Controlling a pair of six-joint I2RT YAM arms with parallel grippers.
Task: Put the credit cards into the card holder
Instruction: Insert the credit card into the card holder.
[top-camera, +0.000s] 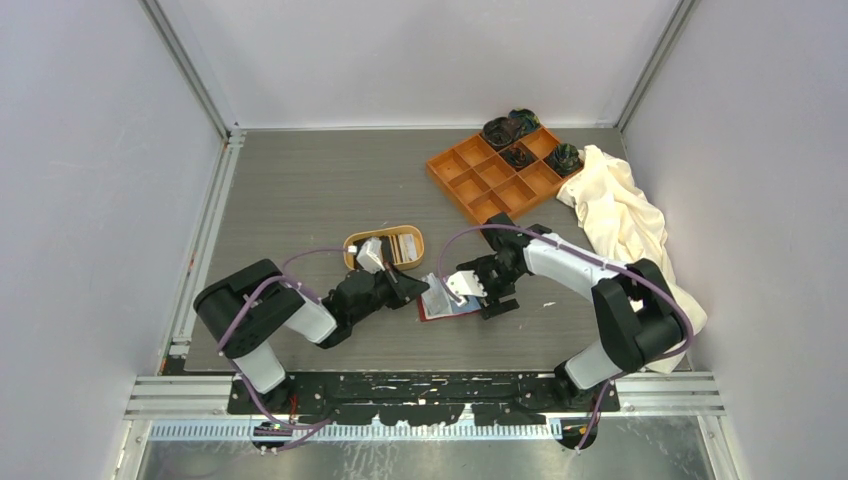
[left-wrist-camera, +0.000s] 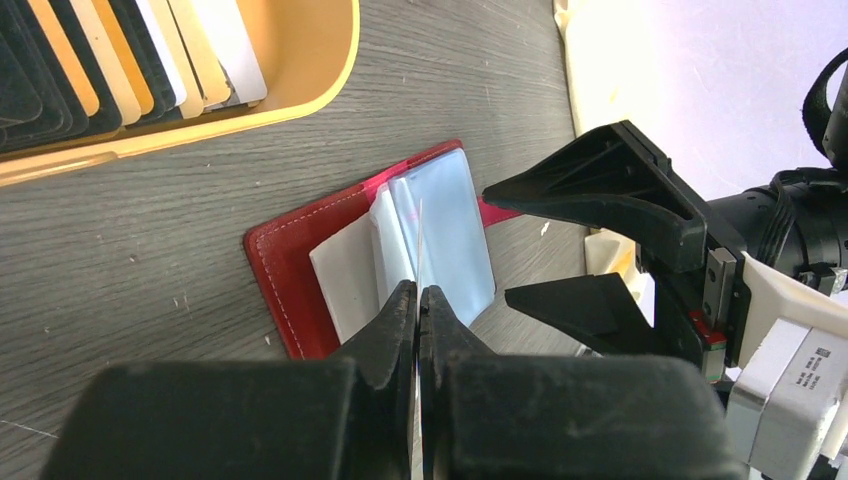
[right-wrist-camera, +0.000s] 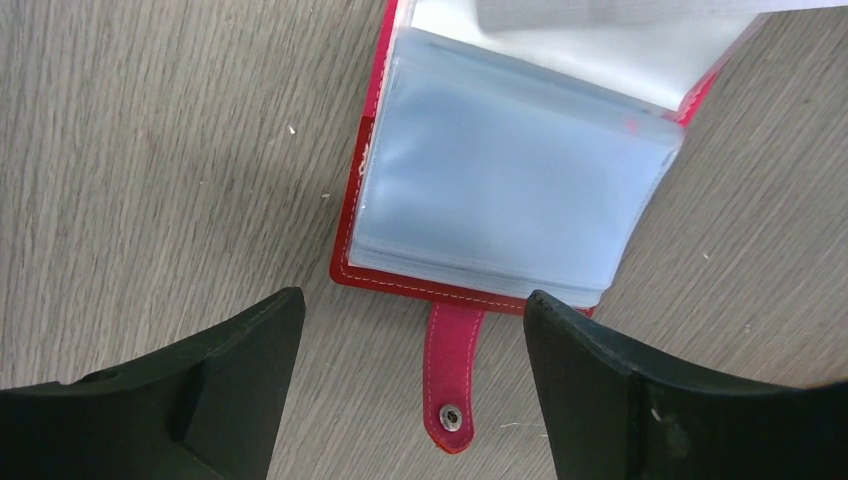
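The card holder (left-wrist-camera: 285, 265) lies open on the grey counter (left-wrist-camera: 150, 230), red cover down, its stack of clear sleeves (right-wrist-camera: 510, 170) facing up and its snap tab (right-wrist-camera: 452, 370) stretched flat off one long edge.

The left gripper (left-wrist-camera: 418, 300) sits right over the holder's open face. Its jaws are pressed together on a thin pale sliver seen edge-on – it looks like a credit card (left-wrist-camera: 420, 240) – standing upright among the sleeves.

The right gripper (right-wrist-camera: 412, 310) hangs just off the holder's tab edge – jaws spread wide, one finger to either side of the tab, gripping nothing. I cannot tell whether its fingertips touch the counter.

Just beyond the holder, on the side away from the tab, sits a tan dish (left-wrist-camera: 200, 120) with more cards (left-wrist-camera: 120, 60) in black, white and tan, standing on edge in a row.
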